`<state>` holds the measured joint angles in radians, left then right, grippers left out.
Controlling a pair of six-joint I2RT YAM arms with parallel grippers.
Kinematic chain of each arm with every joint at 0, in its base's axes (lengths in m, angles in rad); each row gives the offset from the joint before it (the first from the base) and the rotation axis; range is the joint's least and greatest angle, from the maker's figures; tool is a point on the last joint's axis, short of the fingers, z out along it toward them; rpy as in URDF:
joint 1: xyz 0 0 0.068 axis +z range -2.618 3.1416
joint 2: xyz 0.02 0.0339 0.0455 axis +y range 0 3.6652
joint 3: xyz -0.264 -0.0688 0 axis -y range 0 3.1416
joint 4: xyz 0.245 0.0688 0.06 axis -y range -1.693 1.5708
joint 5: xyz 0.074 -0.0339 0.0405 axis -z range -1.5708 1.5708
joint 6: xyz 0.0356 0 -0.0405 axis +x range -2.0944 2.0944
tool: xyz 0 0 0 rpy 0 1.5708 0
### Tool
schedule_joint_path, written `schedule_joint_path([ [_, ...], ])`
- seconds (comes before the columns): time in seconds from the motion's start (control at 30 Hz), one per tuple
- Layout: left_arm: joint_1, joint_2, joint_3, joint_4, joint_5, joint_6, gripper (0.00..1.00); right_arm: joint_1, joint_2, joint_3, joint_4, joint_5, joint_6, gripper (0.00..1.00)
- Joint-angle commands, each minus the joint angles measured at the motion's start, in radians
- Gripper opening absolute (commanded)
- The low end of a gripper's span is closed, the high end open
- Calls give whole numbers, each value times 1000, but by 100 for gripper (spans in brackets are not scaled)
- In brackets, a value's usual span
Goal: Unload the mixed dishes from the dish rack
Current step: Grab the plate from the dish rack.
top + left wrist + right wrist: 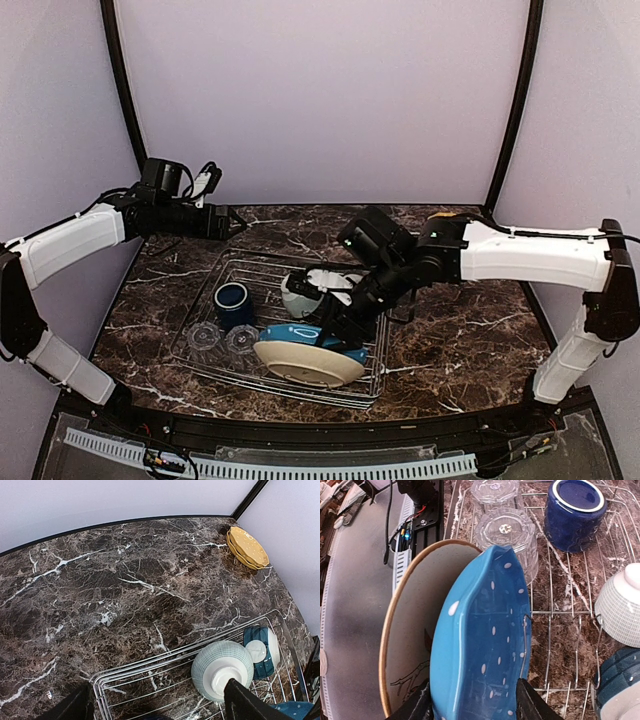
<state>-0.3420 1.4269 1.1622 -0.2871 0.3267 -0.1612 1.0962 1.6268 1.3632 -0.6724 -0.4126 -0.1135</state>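
Silver wire forms the dish rack (262, 280) on the dark marble table (125, 595). On the rack's near edge a blue white-spotted plate (485, 645) stands on its rim against a cream plate (412, 630). The right gripper (472, 706) straddles the blue plate with its jaws apart, one finger on each side; I cannot tell whether they press it. Elsewhere in the rack sit two clear glasses (507, 535), a dark blue mug (575, 510), a pale bowl (622, 610) and a teal bowl (620, 685). Beyond the rack's far left corner the left gripper (160, 710) hovers, jaws wide and empty. A yellow plate (248, 547) lies outside the rack, well beyond its far right corner.
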Motion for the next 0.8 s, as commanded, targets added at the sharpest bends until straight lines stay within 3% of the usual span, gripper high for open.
schedule_joint_path([
  [0.0, 6, -2, 22, -21, 14, -3, 89, -4, 39, 1, 21, 179, 3, 51],
  [0.27, 6, 1, 21, -21, 15, -4, 89, -1, 79, 7, 33, 119, -3, 42],
  [0.53, 6, 3, 22, -21, 18, -5, 89, -3, 85, 10, 37, 43, -3, 18],
  [0.77, 6, 3, 22, -21, 19, -5, 89, -4, 36, 23, 53, 33, 3, 7],
])
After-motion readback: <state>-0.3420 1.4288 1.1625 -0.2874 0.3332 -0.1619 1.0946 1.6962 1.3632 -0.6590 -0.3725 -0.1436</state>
